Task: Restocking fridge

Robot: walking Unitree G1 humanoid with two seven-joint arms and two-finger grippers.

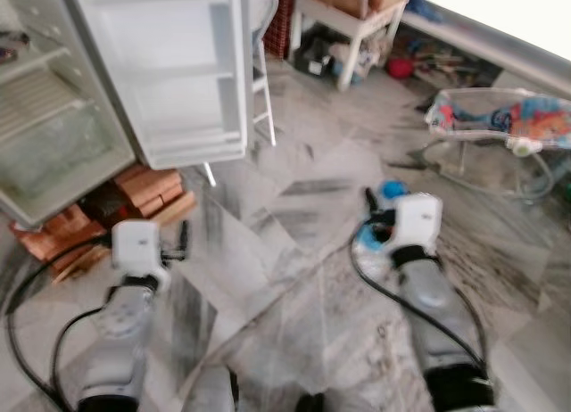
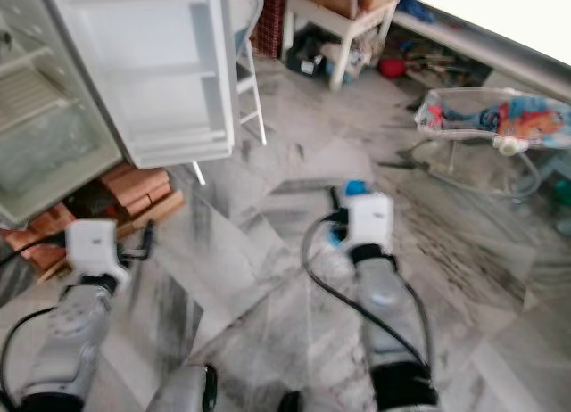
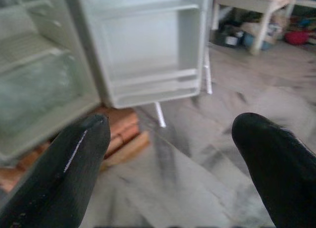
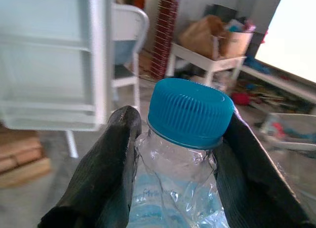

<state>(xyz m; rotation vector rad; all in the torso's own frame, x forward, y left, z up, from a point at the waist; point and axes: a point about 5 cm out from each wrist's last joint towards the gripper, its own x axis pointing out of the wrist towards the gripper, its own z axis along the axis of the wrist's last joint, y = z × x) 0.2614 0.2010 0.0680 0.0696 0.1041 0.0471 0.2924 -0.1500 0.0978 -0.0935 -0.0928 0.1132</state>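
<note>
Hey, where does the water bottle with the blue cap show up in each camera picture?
Left eye: water bottle, centre right, in the right gripper.
Right eye: centre.
Right wrist: close up between the fingers.
Left wrist: not seen.
Shared landmark: the open fridge door.

Open fridge door [image 1: 183, 73] ahead-left; bricks [image 1: 143, 191] below.
</note>
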